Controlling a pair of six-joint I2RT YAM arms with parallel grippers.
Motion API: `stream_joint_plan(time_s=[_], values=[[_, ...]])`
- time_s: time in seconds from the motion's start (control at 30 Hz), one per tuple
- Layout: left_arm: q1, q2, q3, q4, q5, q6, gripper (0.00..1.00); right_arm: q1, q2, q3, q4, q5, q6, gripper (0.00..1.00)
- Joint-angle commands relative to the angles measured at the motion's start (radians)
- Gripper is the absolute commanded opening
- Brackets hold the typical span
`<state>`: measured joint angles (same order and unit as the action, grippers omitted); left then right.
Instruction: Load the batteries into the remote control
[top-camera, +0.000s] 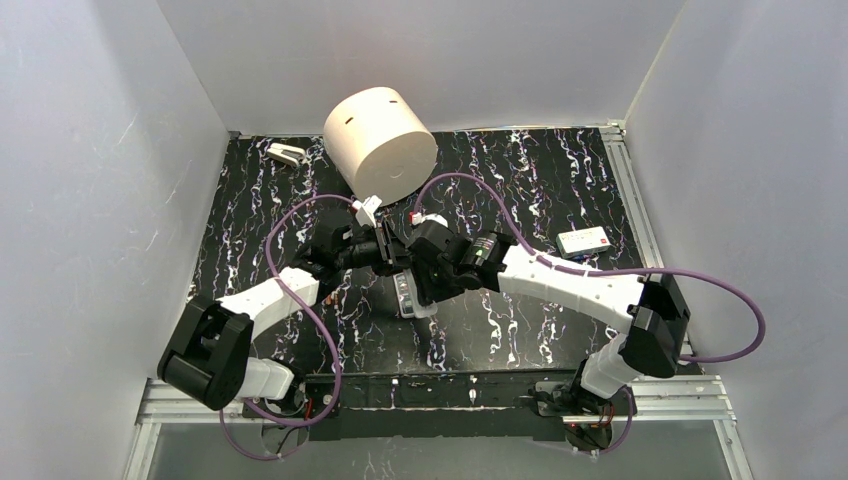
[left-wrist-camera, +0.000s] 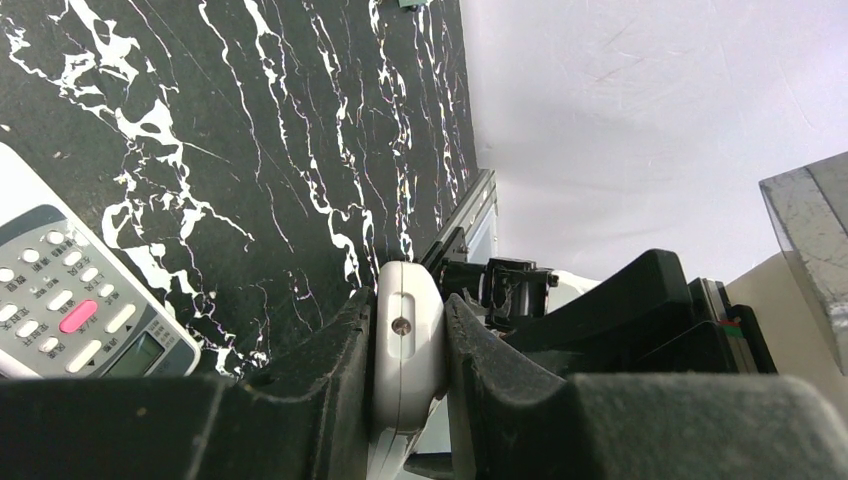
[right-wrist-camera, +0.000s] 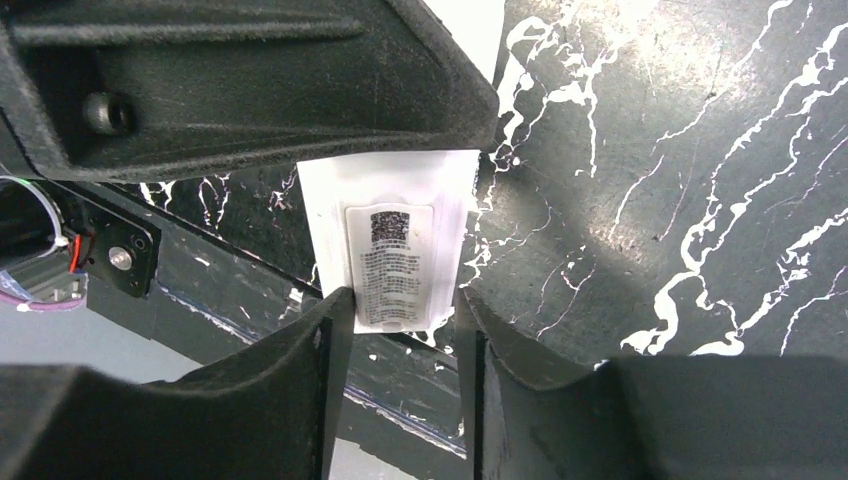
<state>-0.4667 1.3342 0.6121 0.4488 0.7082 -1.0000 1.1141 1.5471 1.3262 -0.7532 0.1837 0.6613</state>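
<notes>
Clamped by the left arm alone over the black, white-veined table (top-camera: 540, 330) — a white plastic remote control (right-wrist-camera: 395, 190), labelled back turned towards the right wrist camera. Pinched edge-on across its thin sides by the left gripper (left-wrist-camera: 410, 305), closed hard on it for a steady hold. Flanked at the label end by the right gripper (right-wrist-camera: 402, 297), about half open and opening — probably to get at the battery bay. No small cylindrical batteries to be made out with certainty. Lying flat nearby, a grey-faced keypad remote (left-wrist-camera: 70, 300).
</notes>
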Motion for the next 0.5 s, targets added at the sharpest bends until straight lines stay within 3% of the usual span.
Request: stream_joint_plan(time_s=[0.0, 0.13, 0.33, 0.47], values=[[-0.003, -0.014, 0.014, 0.037, 0.092, -0.069, 0.0, -0.002, -0.026, 0.018, 0.008, 0.043, 0.017, 0.53], [0.007, -0.006, 0.017, 0.036, 0.089, -0.071, 0.0, -0.004, -0.096, -0.02, 0.08, 0.043, 0.028, 0.65], [0.018, 0.008, 0.039, 0.037, 0.092, -0.077, 0.0, -0.015, -0.203, -0.14, 0.233, 0.004, 0.038, 0.68], [0.029, 0.005, 0.053, 0.037, 0.1, -0.101, 0.0, -0.019, -0.289, -0.227, 0.341, 0.031, 0.073, 0.79]])
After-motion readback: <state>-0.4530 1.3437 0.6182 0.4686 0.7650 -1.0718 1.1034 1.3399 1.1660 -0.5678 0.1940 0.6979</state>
